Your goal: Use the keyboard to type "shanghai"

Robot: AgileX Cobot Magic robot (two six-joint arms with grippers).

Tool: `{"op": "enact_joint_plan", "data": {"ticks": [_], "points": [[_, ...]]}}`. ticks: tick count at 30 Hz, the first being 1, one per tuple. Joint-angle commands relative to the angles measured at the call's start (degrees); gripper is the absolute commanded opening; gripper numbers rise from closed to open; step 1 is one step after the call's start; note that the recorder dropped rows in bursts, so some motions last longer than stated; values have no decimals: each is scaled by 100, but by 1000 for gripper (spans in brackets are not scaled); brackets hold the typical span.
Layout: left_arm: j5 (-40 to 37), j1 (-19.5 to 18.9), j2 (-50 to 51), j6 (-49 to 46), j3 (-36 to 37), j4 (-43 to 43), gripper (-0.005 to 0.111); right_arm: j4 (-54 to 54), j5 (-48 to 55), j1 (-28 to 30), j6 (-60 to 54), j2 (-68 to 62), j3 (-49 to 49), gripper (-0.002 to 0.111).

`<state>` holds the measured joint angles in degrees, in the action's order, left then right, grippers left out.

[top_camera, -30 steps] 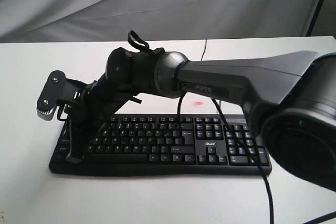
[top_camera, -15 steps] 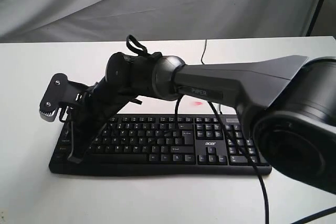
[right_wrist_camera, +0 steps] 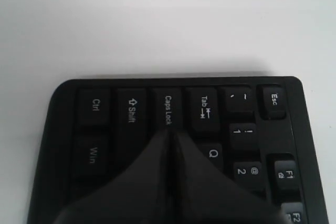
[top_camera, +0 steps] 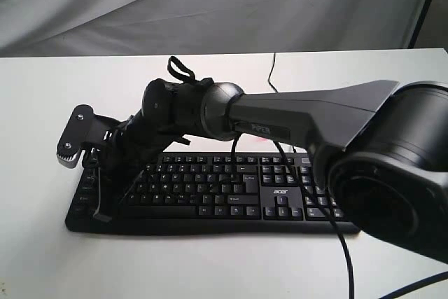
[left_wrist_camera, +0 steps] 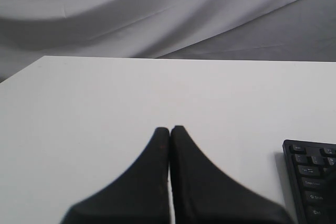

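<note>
The black keyboard (top_camera: 231, 190) lies on the white table, with its acer logo (top_camera: 281, 190) by the number pad. My right arm reaches across it to its left end. There the right gripper (top_camera: 102, 216) points down, shut and empty. In the right wrist view the right gripper (right_wrist_camera: 170, 130) has its tips at the near edge of the Caps Lock key (right_wrist_camera: 168, 109), beside Tab and Q; contact cannot be told. My left gripper (left_wrist_camera: 170, 128) is shut and empty above bare table, with the keyboard's corner (left_wrist_camera: 312, 182) off to one side. It does not show in the exterior view.
The keyboard's thin cable (top_camera: 273, 68) runs to the table's far edge. The right arm's own black cable (top_camera: 329, 222) hangs across the number pad end. Grey cloth (top_camera: 210, 5) hangs behind the table, and a black stand leg (top_camera: 423, 5) is at the back right.
My right arm has sunk lower over the keyboard and its wrist has tilted. The shut gripper tip has come down slightly at the keyboard's left end.
</note>
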<state>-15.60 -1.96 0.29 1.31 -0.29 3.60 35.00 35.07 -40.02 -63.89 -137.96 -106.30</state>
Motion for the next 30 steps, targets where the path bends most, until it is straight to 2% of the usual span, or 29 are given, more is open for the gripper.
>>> {"op": "enact_joint_plan", "data": {"ticks": [1, 30], "points": [[36, 21, -29, 7, 29, -4, 1, -16, 12, -2, 12, 20, -40, 0], [36, 21, -29, 7, 29, -4, 1, -295, 201, 41, -88, 355, -40, 0]]}}
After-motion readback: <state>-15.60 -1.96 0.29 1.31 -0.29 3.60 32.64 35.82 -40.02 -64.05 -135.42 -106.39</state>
